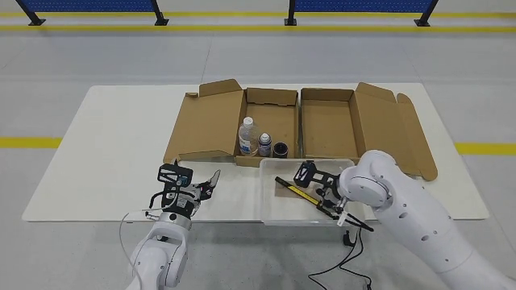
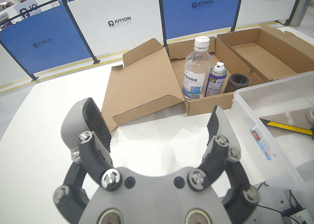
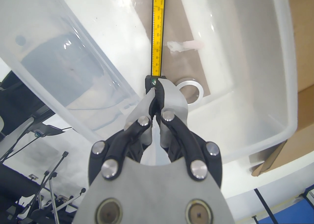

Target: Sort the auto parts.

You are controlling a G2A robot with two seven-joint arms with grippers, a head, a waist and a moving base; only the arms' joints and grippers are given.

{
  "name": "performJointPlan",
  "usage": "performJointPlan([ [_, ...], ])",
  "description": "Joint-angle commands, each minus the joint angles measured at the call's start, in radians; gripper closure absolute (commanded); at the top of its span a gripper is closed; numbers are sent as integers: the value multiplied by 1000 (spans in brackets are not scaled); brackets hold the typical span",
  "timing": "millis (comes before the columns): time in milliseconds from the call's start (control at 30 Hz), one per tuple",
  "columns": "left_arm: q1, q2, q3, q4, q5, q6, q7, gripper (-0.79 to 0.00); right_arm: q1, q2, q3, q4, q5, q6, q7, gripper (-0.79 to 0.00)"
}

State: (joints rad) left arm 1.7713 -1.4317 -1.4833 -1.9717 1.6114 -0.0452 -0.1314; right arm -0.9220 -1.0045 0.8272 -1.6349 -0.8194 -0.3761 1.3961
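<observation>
Top view: the ruler [image 1: 297, 191] lies slantwise in the clear bin [image 1: 263, 197]. Left wrist view: the left gripper [image 2: 153, 107] hangs wide open, empty, the bottle carton [image 2: 208, 105] ahead of it. Right wrist view: the right gripper [image 3: 155, 87] pinches the ruler's near end, a metal ring [image 3: 190, 90] just beside; lifting level should clear the bin wall.

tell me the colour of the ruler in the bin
Black with a yellow scale strip; the ruler shows best in the right wrist view.
</observation>
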Motion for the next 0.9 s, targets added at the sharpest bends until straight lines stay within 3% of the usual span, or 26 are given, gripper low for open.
performJointPlan([
  [0,0,0,0,0,0,0,0,-785,-3,0,-7,5,-8,5,9,-179],
  [200,0,0,0,0,0,0,0,-785,-16,0,-16,30,-18,8,-7,-209],
  [400,0,0,0,0,0,0,0,-785,-21,-1,-25,49,-30,8,-12,-305],
  [667,0,0,0,0,0,0,0,-785,-12,-8,-42,86,-31,7,-34,-360],
  [867,0,0,0,0,0,0,0,-785,2,-18,-65,121,-25,-5,-50,-345],
])
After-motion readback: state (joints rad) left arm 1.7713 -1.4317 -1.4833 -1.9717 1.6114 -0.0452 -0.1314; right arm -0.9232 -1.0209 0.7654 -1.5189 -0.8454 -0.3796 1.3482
